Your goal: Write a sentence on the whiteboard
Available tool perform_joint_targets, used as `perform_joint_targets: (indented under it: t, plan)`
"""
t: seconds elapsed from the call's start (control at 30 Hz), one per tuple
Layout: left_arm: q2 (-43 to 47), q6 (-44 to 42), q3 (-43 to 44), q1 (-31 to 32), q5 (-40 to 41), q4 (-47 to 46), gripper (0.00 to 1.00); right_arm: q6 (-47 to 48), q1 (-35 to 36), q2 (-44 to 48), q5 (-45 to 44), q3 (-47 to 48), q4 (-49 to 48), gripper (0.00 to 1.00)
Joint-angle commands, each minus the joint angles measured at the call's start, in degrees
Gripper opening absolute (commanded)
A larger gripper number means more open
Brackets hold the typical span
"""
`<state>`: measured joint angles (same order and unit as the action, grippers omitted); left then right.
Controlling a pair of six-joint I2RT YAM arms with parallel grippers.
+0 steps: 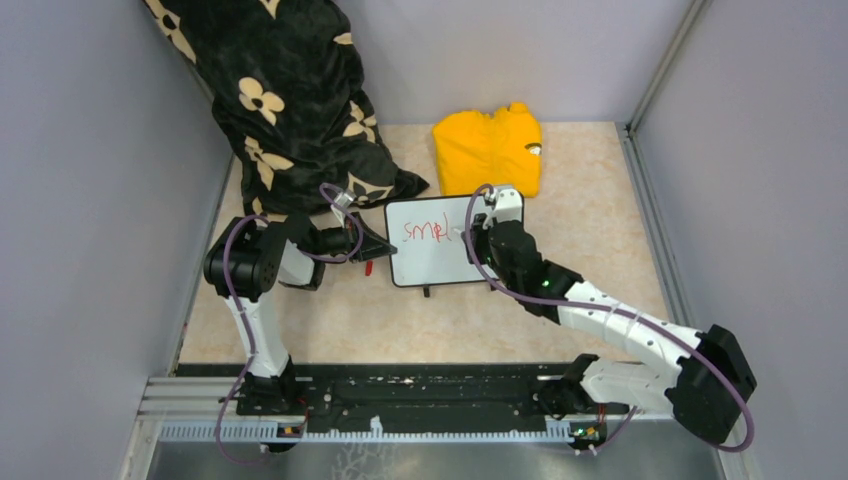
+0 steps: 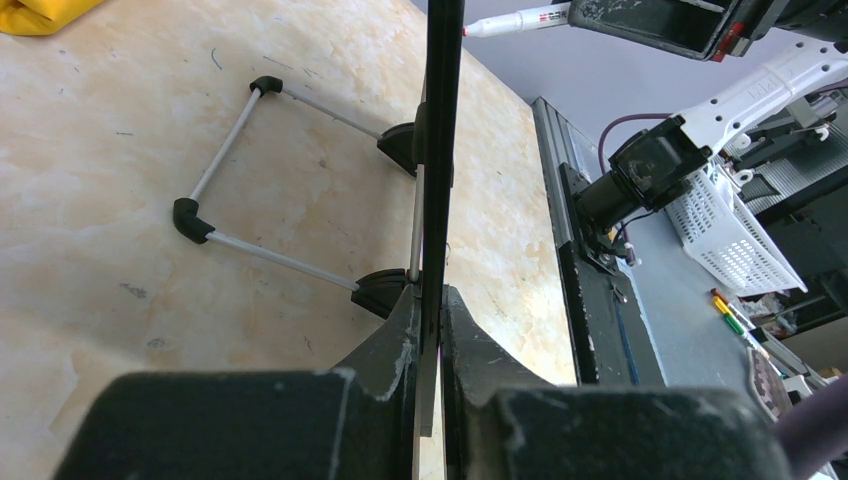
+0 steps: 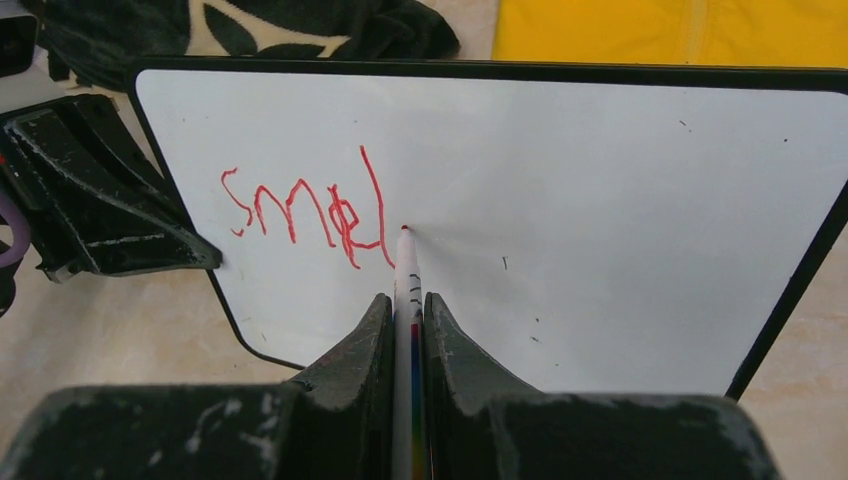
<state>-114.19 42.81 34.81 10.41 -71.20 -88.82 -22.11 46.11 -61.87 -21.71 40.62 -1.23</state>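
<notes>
We clamp our left gripper [image 2: 430, 302] on the rim of the whiteboard [image 1: 432, 266], which stands just beside the yellow garment [image 1: 490, 148]; our right gripper [image 3: 405, 305] pinches the marker [image 3: 406, 262]. Light, stiff, probably tippy: an edge grip suits it.

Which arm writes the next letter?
Right: the right end effector grips the slim white marker, tip beside the red handwritten letters; the left end effector clamps the black-rimmed white board by its edge.
</notes>
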Motion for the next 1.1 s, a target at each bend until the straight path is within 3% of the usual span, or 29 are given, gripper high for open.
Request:
perform_joint_targets:
  t: [0.0, 1.07]
  plan:
    - [0.9, -0.8, 0.5, 0.6, -1.1, -8.0, 0.00, 0.3, -1.0, -0.1, -2.3, 2.4, -2.3, 0.00]
    - [1.0, -0.9, 0.4, 0.7, -1.3, -7.9, 0.00, 1.5, -2.2, 0.0, -2.7, 4.6, -1.5, 0.00]
